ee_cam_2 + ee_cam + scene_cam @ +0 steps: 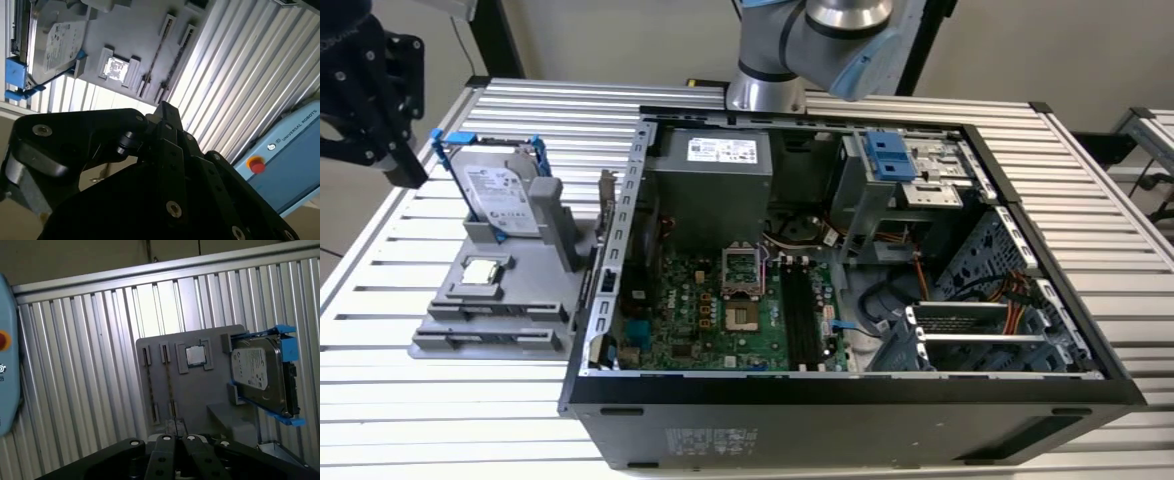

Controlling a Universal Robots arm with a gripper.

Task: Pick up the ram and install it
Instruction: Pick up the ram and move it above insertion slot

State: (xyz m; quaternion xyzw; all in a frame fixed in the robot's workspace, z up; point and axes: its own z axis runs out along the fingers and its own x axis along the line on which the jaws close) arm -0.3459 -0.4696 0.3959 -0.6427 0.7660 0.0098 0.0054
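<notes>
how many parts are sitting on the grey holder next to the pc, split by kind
hard drive in a blue frame: 1
processor chip: 1
ram sticks, seen edge-on in the slots: 2
total on the grey holder: 4

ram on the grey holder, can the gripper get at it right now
Probably yes: the ram sits edge-up in the grey holder, nothing over it, and the gripper hangs nearby in open air.
</notes>
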